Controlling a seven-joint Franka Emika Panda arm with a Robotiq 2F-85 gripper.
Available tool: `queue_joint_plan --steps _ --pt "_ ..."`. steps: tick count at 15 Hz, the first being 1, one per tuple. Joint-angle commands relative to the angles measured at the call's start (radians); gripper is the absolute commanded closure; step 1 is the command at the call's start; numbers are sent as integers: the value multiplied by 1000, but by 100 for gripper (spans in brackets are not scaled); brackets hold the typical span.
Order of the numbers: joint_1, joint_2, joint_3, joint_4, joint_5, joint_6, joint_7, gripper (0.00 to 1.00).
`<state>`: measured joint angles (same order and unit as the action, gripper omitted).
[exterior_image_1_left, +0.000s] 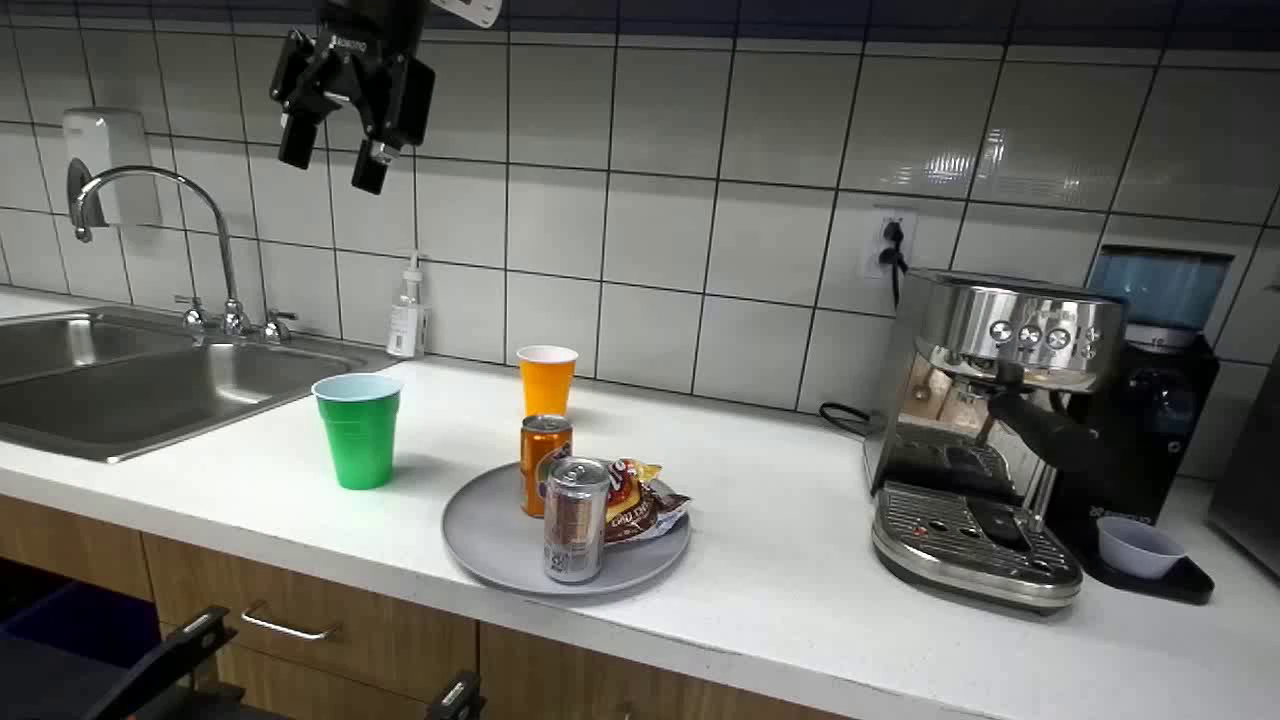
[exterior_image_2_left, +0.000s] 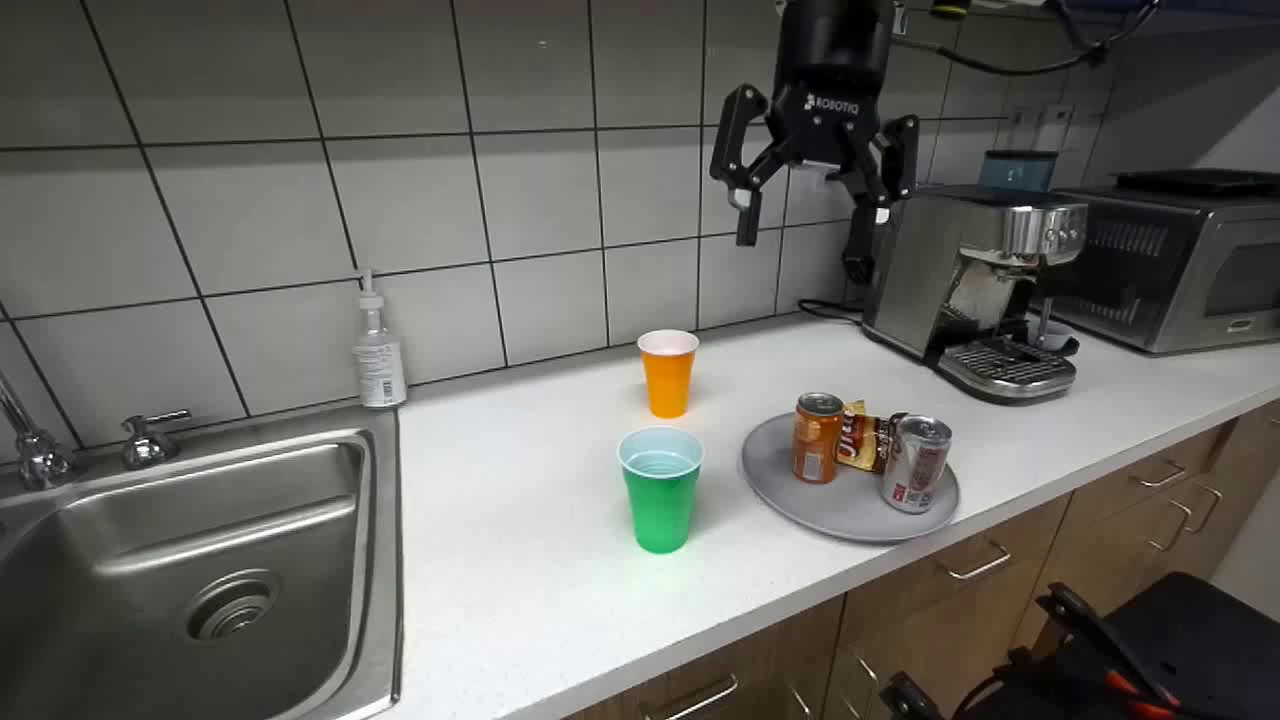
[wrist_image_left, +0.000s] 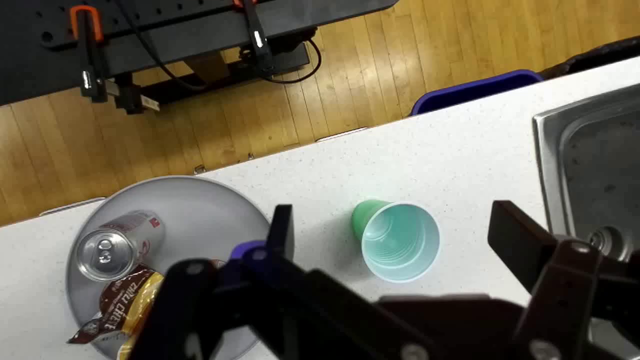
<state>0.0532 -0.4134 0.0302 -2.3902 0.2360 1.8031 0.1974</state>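
While hanging empty with wide-spread fingers (wrist_image_left: 520, 245), points down toward the green cup (exterior_image_1_left: 358, 440), well below and framed between them in the wrist view; stands upright, with a vertical long axis, on the counter (exterior_image_1_left: 770, 550) between plate (exterior_image_1_left: 480, 530) and sink (exterior_image_1_left: 180, 390).

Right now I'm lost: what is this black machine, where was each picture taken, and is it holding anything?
It's a robot's claw, for grasping. Two cameras stand outside the robot; the wrist camera, riding with the claw, looks down. The white counter bears a green cup, an orange cup and a grey plate with an orange can, a silver can and a snack bag. The claw is open, holding nothing; in the wrist view, the green cup shows between its fingers.
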Motion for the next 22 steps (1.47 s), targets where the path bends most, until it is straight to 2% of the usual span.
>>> queue_joint_plan --steps 1,6,9,14,22 --pt "-12 1 10 1 3 -2 -4 0" --pt "-17 0 11 -11 -8 10 -3 0" --pt "-33 -13 16 -63 -37 129 10 0" --pt "-42 6 -5 -140 -24 315 -19 0" --pt "-66 84 -43 -198 -27 508 -29 0"
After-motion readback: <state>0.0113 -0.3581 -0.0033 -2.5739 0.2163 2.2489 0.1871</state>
